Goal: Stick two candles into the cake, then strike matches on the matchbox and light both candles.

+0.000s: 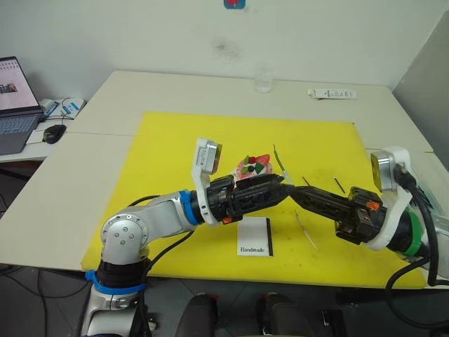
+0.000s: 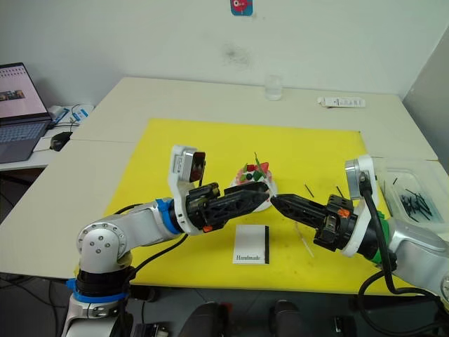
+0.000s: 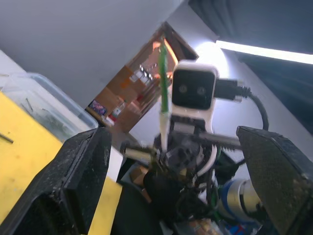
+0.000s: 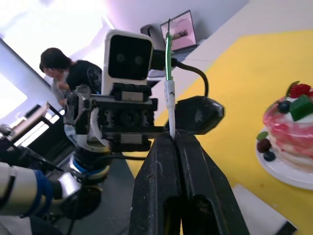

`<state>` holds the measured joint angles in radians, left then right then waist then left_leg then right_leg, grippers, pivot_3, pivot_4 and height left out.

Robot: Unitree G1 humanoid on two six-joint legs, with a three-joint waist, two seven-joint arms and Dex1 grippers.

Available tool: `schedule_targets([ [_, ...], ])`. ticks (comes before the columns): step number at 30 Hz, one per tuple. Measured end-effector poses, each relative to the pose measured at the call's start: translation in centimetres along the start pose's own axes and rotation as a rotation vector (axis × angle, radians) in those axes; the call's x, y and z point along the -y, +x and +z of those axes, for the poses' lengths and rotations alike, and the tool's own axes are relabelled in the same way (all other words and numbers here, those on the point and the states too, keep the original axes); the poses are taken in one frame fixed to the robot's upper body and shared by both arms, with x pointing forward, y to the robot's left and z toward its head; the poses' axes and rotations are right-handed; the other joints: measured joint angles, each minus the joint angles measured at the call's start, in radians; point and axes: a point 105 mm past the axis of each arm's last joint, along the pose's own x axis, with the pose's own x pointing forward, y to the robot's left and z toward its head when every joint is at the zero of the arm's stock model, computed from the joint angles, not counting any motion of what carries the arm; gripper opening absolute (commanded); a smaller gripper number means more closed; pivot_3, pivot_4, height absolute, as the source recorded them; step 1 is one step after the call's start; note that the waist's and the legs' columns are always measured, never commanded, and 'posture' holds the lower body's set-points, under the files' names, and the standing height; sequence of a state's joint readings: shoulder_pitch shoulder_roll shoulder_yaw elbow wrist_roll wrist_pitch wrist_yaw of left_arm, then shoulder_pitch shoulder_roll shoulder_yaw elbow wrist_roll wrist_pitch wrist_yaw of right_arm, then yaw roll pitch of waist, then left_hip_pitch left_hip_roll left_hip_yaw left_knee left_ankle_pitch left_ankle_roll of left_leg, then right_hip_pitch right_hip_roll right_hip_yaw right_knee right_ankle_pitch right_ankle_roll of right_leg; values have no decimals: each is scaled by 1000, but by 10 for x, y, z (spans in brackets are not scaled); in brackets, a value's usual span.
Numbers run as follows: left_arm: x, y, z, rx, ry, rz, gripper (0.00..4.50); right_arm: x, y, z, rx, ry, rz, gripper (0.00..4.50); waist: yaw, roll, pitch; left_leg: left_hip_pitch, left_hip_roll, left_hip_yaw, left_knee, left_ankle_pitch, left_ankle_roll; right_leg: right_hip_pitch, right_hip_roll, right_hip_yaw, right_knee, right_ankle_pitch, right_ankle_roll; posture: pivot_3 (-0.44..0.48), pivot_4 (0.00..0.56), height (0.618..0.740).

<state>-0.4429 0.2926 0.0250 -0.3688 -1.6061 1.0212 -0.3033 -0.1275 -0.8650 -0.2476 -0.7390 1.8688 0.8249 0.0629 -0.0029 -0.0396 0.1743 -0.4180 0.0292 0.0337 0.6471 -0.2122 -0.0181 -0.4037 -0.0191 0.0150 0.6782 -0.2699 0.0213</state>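
- The matchbox [image 1: 254, 236] lay flat on the yellow mat [image 1: 168, 147] nearest the robot, black strip along its right edge, untouched.
- Just right of it a pale thin stick [image 1: 306, 230], probably the other candle, lay loose on the mat.
- Above the box the 2 grippers met tip to tip. The right gripper [image 4: 174, 138] was clamped shut on the white base of 1 candle [image 4: 168, 54], which stood upright with its green shaft rising from the pinch.
- The left gripper [image 3: 171, 142] had its fingers spread wide on either side of that candle, touching nothing.
- The candle looked wire-thin and very light, likely easy to bend or snap, and liable to swivel in a pinch. A hold low on the base seemed best, leaving the tip free.
- The cake [image 1: 254, 168] sat on its white plate just behind the grippers, with no candle clearly planted in it.
- Beyond the right gripper, 2 matches [image 1: 339, 185] lay on the mat.
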Motion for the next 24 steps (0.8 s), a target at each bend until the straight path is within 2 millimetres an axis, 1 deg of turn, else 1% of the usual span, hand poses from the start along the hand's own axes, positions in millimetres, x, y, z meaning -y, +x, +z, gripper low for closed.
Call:
schedule_targets([
  [5, -1, 0, 5, 42, -39, 6, 4500, -1, 7, -1, 10, 49, 0, 35, 0, 0, 0, 0, 0, 0, 0, 0, 0, 0, 0, 0, 0, 0, 0, 0, 150, 738],
  [6, 0, 0, 6, 44, -44, 2, 4321, -1, 8, -1, 11, 53, -1, 9, 0, 0, 0, 0, 0, 0, 0, 0, 0, 0, 0, 0, -1, 0, 0, 0, 150, 738],
  [8, 1, 0, 6, 48, -55, -9, 3893, -1, 9, -1, 12, 57, 3, 0, 1, 0, 0, 0, 0, 0, 0, 0, 0, 0, 0, 0, -1, 0, 0, 0, 150, 738],
  [10, 3, 0, 7, 53, -71, -19, 3311, -2, 11, 1, 21, 55, 3, 0, 1, 0, 0, 0, 0, 0, 0, 0, 0, 0, 0, 0, -1, 0, 0, 0, 150, 738],
  [13, 4, 0, 8, 59, -89, -32, 2402, -3, 13, 0, 20, 70, 9, 0, 1, 0, 0, 0, 0, 0, 0, 0, 0, 0, 0, 0, -1, 0, 0, 0, 150, 738],
  [15, 4, -1, 9, 65, -100, -38, 1710, -3, 13, 1, 26, 70, 9, 0, 1, 0, 0, 0, 0, 0, 0, 0, 0, 0, 0, 0, -1, 0, 0, 0, 150, 738],
  [20, -3, -4, 11, 81, -120, -3, 100, -5, 13, 2, 30, 77, 22, 0, 1, 0, 0, 0, 0, 0, 0, 0, 0, 0, 0, 0, -1, 0, 0, 0, 150, 738],
  [21, -3, -4, 11, 82, -124, -5, 20, -5, 13, 2, 29, 77, 22, 0, 1, 0, 0, -1, 0, 0, 0, 0, 0, 0, 0, 0, -1, 0, 0, 0, 150, 738],
  [24, -2, -4, 11, 84, -136, -14, 20, -6, 14, 2, 28, 77, 29, 0, 1, 0, 0, -1, 0, 0, 0, 0, 0, 0, 0, 0, -1, 0, 0, 0, 150, 738],
])
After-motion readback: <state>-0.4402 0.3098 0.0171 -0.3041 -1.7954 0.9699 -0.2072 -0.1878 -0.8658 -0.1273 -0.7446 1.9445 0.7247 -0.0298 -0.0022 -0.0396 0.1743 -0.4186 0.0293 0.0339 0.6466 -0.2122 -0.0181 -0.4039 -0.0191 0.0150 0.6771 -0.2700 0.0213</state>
